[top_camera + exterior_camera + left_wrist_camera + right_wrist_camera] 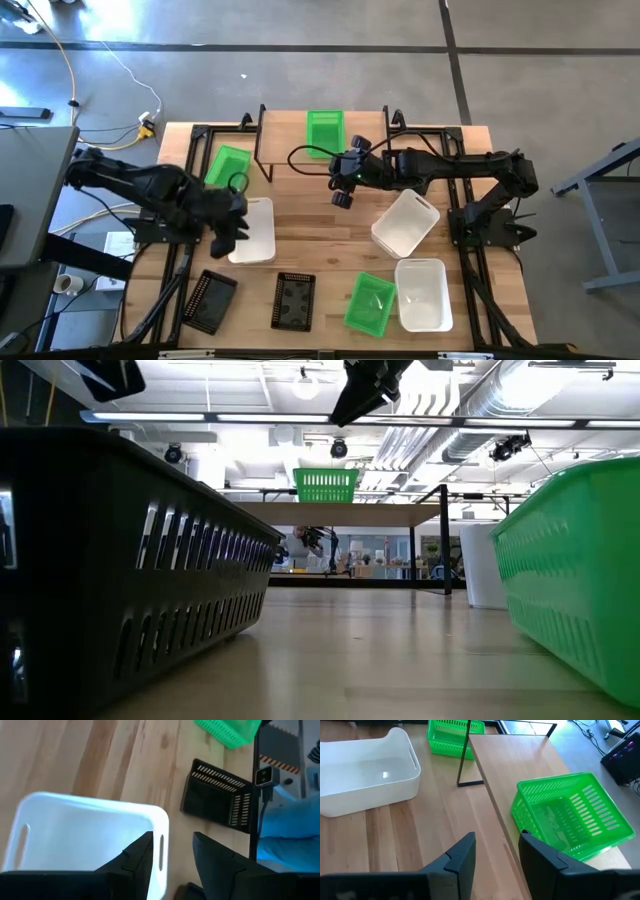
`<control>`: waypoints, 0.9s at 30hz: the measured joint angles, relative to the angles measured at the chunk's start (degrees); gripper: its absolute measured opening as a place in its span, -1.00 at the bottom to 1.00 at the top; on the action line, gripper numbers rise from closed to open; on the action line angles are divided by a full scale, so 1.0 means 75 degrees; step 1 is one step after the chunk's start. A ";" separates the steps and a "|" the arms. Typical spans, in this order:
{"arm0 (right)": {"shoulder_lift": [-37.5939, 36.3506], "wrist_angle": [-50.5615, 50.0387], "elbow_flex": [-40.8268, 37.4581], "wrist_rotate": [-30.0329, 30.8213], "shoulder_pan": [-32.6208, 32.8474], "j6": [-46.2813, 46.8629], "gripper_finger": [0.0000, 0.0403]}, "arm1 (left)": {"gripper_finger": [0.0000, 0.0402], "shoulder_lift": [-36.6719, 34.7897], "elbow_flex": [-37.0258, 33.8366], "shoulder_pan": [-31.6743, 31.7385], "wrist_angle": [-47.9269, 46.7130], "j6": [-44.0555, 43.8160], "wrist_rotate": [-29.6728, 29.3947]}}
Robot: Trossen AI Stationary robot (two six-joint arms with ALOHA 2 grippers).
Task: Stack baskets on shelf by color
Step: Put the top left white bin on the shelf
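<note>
Wooden worktop [320, 265], baskets scattered. Green basket [325, 130] sits on the shelf [290, 145]. Right gripper [342, 187] hovers just in front of the shelf, jaws apart, empty. Left gripper [232, 236] well above a white basket [258, 235], jaws apart.

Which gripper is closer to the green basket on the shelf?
Right. The right gripper hangs just in front of the green basket on the shelf; the left gripper is over a white basket.

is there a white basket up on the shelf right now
No, only a green basket sits on the shelf; the white baskets are all down on the table.
</note>
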 joint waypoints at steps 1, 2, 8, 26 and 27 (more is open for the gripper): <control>0.0000 0.0003 0.0000 -0.0001 0.0000 0.0000 -0.33 | -0.36 0.0054 0.0000 -0.0170 -0.0002 -0.0222 -0.0098; 0.0000 0.0000 0.0000 -0.0001 0.0000 0.0000 -0.33 | -0.36 0.0110 0.0000 -0.0328 -0.0003 -0.0398 -0.0184; 0.0000 0.0000 0.0000 -0.0004 0.0000 0.0000 -0.33 | -0.36 0.0465 0.0000 -0.1061 -0.0003 -0.0996 -0.0500; 0.0000 -0.0132 0.0000 -0.0019 0.0000 -0.0003 -0.33 | -0.19 0.2184 0.0000 -0.1410 0.0021 -0.1799 -0.0531; 0.0000 -0.0179 0.0000 -0.0019 0.0000 -0.0003 -0.33 | -0.16 0.2324 0.0000 -0.1419 0.0023 -0.1784 -0.0532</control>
